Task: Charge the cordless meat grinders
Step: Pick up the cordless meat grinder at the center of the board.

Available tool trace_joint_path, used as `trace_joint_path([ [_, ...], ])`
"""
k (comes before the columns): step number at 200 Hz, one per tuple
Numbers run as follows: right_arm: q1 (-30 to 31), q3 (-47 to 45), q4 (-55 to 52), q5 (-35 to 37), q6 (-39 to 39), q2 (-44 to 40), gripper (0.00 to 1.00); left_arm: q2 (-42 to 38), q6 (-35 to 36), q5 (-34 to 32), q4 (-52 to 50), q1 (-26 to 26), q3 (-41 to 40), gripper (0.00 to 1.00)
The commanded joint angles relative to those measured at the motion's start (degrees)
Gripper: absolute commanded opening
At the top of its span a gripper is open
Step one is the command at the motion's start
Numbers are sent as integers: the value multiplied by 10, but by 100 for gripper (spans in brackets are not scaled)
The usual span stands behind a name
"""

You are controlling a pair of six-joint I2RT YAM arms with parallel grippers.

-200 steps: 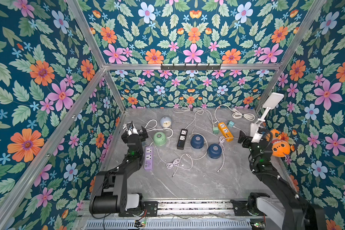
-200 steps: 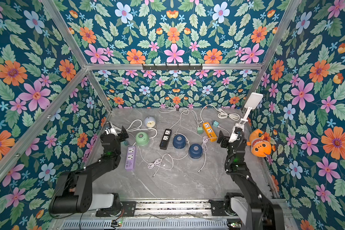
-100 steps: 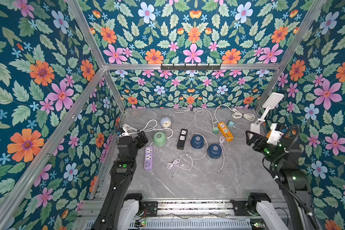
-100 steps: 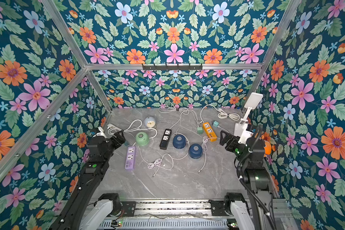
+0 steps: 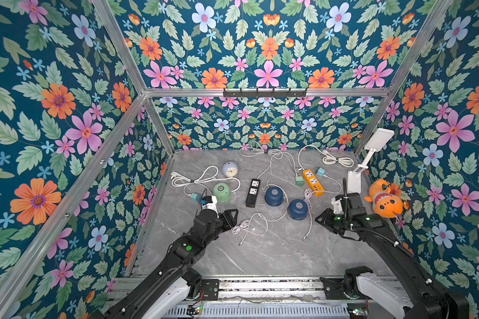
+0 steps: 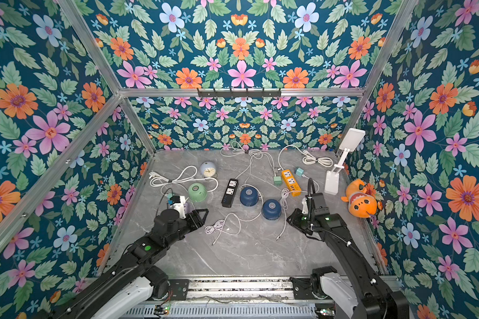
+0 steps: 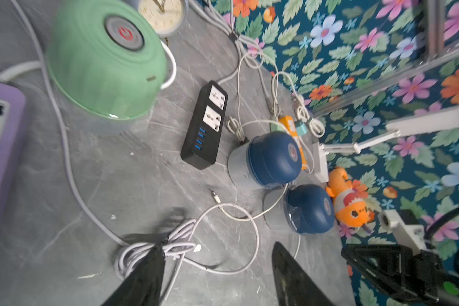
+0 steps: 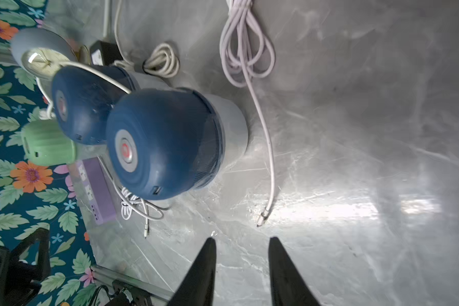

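Note:
Three cordless meat grinders stand mid-table: a mint green grinder (image 5: pixel 222 192) (image 6: pixel 197 192) (image 7: pixel 106 61) and two navy ones (image 5: pixel 273 195) (image 5: pixel 297 209) (image 8: pixel 164 143), each with a grey top button. My left gripper (image 5: pixel 234 218) (image 7: pixel 216 246) is open and empty. It hovers low by a bundled lilac cable (image 5: pixel 239 227) (image 7: pixel 154 249), with one finger over the bundle. My right gripper (image 5: pixel 320 219) (image 8: pixel 241 239) is open with a narrow gap and holds nothing. It is beside the nearer navy grinder, close to a white cable's free plug (image 5: pixel 304 237) (image 8: pixel 263 217).
A black power strip (image 5: pixel 253 192) lies between the green and navy grinders, an orange strip (image 5: pixel 312 182) further back, and a purple strip (image 7: pixel 0 137) under my left arm. A pale blue clock (image 5: pixel 229 169), a white lamp (image 5: pixel 354 179) and an orange plush fish (image 5: pixel 385 201) are around.
Both arms have swung in from the side walls toward the middle of the table and lowered. The jaws of both grippers have narrowed.

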Motion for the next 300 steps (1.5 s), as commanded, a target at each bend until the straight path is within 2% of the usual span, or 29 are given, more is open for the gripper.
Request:
trace_joint_path([
  [1, 21, -12, 53, 25, 41, 28, 35, 60, -15, -62, 64, -53, 16, 62],
  [23, 27, -30, 90, 29, 61, 46, 51, 124, -13, -80, 111, -101, 37, 61],
  [32, 28, -34, 100, 29, 62, 52, 54, 144, -13, -84, 129, -114, 45, 61],
  [67, 29, -30, 99, 44, 45, 80, 56, 203, -15, -102, 170, -152, 65, 62],
  [91, 32, -14, 91, 19, 19, 77, 61, 229, -12, -98, 173, -161, 83, 62],
  [131, 91, 37, 7, 33, -47, 61, 81, 221, -14, -122, 166, -165, 81, 64],
  [161, 165, 99, -58, 104, -53, 93, 93, 191, -11, -154, 143, -165, 76, 67],
  [166, 171, 110, -68, 116, -53, 103, 99, 186, -10, -157, 139, -165, 75, 68],
  [202, 175, 180, -92, 164, -68, 173, 99, 166, -12, -165, 125, -165, 69, 69],
  [241, 175, 251, -97, 156, -95, 269, 99, 163, -16, -166, 122, -165, 61, 70],
  [300, 175, 305, -102, 167, -121, 340, 99, 169, -12, -172, 120, -165, 67, 70],
])
